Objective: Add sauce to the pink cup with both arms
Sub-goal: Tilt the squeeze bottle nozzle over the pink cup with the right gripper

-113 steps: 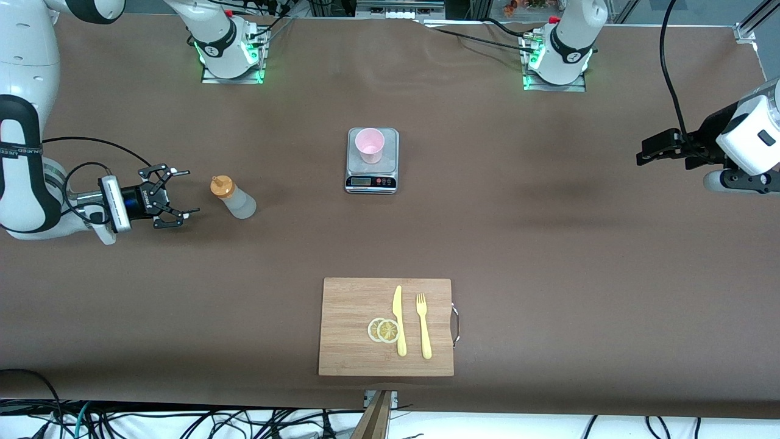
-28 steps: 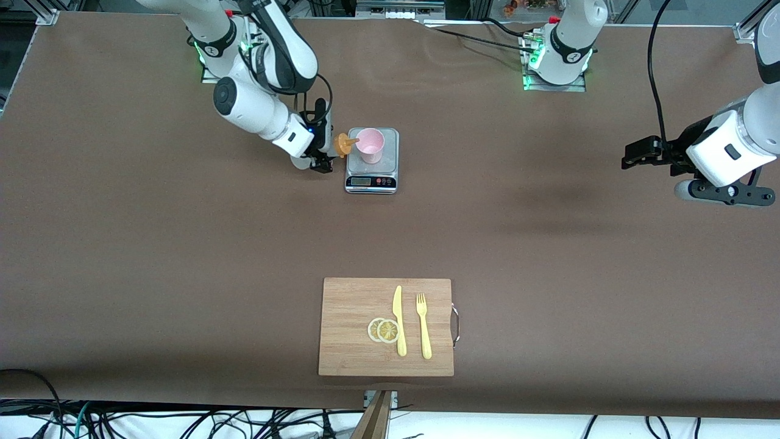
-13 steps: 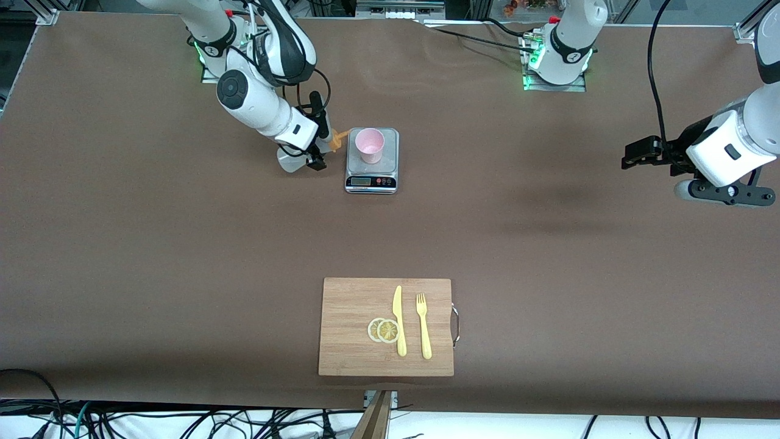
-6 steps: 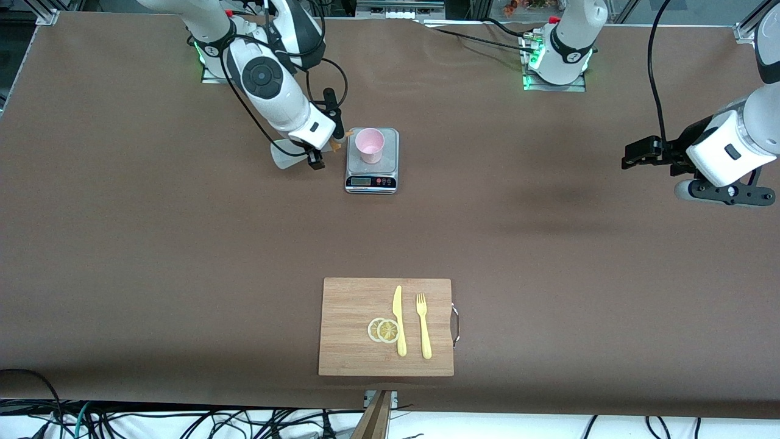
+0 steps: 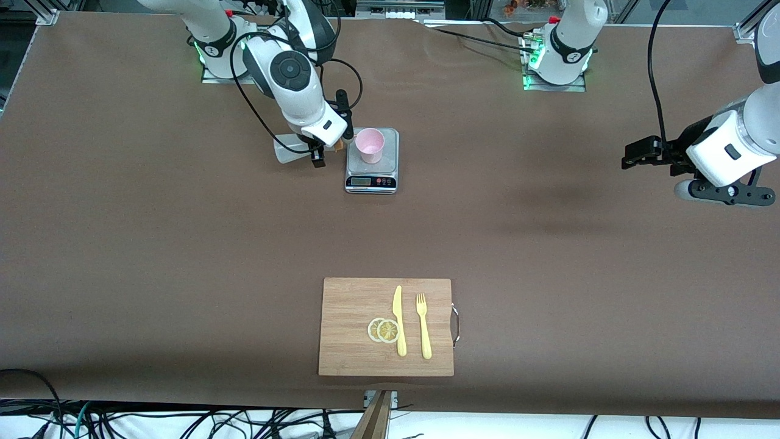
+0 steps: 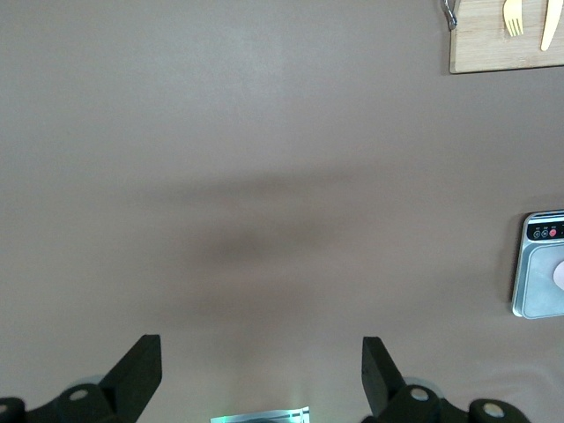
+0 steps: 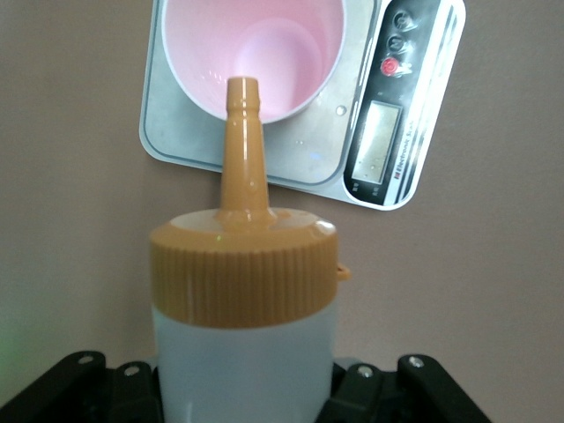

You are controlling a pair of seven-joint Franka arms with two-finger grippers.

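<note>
From high across the table we face both arm bases and see the whole brown table [image 5: 183, 244]. Our left wrist camera looks down from well above, catching the scale [image 6: 539, 264] and a corner of the cutting board [image 6: 493, 40]. Our right wrist camera sits close over the sauce bottle [image 7: 242, 300], with the pink cup [image 7: 251, 53] on that scale just past the nozzle.
</note>
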